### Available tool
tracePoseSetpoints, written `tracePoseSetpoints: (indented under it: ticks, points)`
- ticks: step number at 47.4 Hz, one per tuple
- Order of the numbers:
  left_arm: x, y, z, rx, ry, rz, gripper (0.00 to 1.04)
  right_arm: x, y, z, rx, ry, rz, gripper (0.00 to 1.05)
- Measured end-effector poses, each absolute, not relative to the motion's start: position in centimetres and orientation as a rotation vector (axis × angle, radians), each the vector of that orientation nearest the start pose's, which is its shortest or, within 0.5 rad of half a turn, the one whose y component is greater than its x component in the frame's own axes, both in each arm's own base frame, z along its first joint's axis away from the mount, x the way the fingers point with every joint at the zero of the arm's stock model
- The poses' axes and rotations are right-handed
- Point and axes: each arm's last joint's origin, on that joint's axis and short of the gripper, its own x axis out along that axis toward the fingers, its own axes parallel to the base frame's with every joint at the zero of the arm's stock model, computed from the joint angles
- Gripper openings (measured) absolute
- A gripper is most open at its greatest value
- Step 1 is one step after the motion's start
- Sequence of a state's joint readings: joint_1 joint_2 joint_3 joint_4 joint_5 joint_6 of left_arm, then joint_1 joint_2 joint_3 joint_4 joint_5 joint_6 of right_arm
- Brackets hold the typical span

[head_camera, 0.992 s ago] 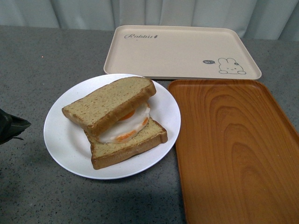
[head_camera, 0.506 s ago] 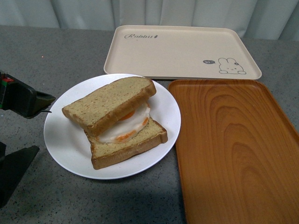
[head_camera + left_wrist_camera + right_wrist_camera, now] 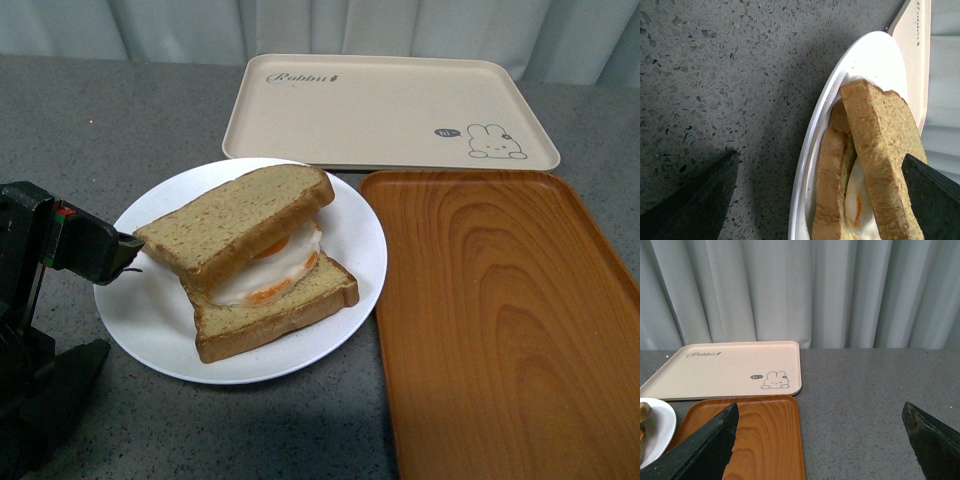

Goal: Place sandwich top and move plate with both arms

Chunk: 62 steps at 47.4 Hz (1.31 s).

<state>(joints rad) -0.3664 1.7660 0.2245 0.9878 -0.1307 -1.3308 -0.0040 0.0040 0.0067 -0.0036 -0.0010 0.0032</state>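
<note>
The white plate (image 3: 150,300) sits left of centre on the grey table. The sandwich top (image 3: 235,222) lies tilted on a fried egg (image 3: 270,270) and a lower bread slice (image 3: 275,315). My left gripper (image 3: 122,297) is open at the plate's left rim, one finger (image 3: 95,248) above it and one finger (image 3: 60,385) low beside it. In the left wrist view the plate rim (image 3: 810,150) and the sandwich top (image 3: 885,150) lie between the open jaws of the left gripper (image 3: 820,200). My right gripper (image 3: 820,440) is open and empty above the table, and is out of the front view.
An orange-brown wood-grain tray (image 3: 500,320) lies right of the plate, nearly touching it. A beige rabbit tray (image 3: 390,110) lies behind both. Both trays also show in the right wrist view, the wood tray (image 3: 765,435) and the rabbit tray (image 3: 725,367). A grey curtain (image 3: 805,290) hangs behind the table.
My left gripper has come in from the left edge towards the plate, and its jaws now stand at the left rim. The sandwich and trays have not moved.
</note>
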Motion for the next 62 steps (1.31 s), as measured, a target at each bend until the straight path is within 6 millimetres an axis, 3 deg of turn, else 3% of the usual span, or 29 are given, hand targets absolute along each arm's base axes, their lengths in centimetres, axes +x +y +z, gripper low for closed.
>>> tracePoseSetpoints:
  ticks: [25,43,51,54,62]
  points:
    - [21.02,-8.42,6.81,-1.201,0.595,0.159,0.98,9.75,-0.03,16.51,0.003,0.001,-0.003,0.96]
    - [20.86,-8.55,6.36,-1.202,0.602,0.162,0.41,9.75,-0.03,16.51,0.003,0.001,-0.003,0.96]
    - [20.63,-8.38,6.16,-1.201,0.599,0.165,0.09,9.75,-0.04,16.51,0.003,0.001,-0.003,0.96]
    - [20.65,-8.39,6.18,-1.202,0.594,0.16,0.04,9.75,-0.03,16.51,0.003,0.001,-0.003,0.96]
    - [20.67,-8.3,6.21,-1.199,0.577,0.153,0.04,9.75,-0.03,16.51,0.003,0.001,-0.003,0.96]
